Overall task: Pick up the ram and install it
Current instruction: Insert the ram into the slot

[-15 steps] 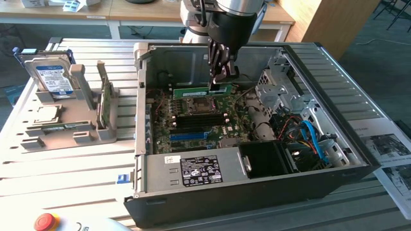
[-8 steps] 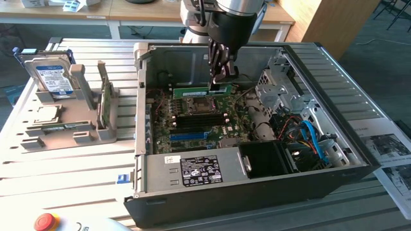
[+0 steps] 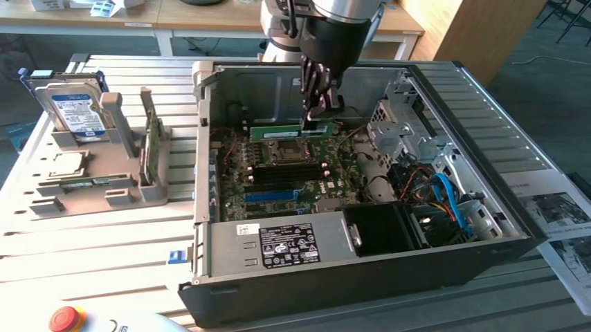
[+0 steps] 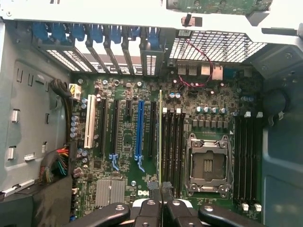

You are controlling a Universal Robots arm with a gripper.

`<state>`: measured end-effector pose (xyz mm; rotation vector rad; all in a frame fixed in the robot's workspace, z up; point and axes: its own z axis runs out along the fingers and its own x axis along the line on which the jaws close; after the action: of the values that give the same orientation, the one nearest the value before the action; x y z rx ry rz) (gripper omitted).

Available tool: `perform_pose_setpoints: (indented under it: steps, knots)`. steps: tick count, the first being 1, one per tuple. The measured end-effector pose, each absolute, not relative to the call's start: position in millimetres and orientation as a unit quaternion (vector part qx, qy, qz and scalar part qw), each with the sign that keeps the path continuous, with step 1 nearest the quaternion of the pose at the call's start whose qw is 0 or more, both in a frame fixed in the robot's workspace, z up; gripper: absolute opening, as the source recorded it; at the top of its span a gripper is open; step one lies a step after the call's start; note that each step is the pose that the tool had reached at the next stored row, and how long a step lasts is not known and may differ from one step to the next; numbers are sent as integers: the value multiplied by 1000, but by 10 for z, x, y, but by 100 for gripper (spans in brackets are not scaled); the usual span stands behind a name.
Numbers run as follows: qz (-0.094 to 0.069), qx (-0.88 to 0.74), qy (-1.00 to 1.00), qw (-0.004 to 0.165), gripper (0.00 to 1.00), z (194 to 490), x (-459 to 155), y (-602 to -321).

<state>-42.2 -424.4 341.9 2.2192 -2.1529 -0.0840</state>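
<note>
Green circuit board, edge-on in the wrist view, is what the gripper clamps. Its black fingers are closed on the ram, which runs straight out from them as a thin line, parallel to a bank of black memory slots. It sits just beside the outermost slot, on the side away from the CPU socket. A blue expansion slot lies on the ram's other side, and a second bank of black slots sits beyond the socket. The exterior view adds the stick's broad face, held level at twelve o'clock from the socket. It also shows the arm standing nearly vertical over the open computer case, wrist pointing straight down. Whether the ram's lower edge touches a slot, neither view settles. Room is tight toward twelve o'clock, where the case's far wall stands near the gripper. It is tight toward three o'clock too, where the metal drive cage rises close by, with blue cables curling at four o'clock. Toward six o'clock the motherboard lies open as far as the power supply. Outside the case, at nine o'clock, a hard drive stands upright in a grey holder on the slatted table.
</note>
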Motion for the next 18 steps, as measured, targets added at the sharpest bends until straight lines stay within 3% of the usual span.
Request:
perform_pose_setpoints:
  steps: [18]
  knots:
    - [-27,714,-700,24,12,3372,-330,-4248]
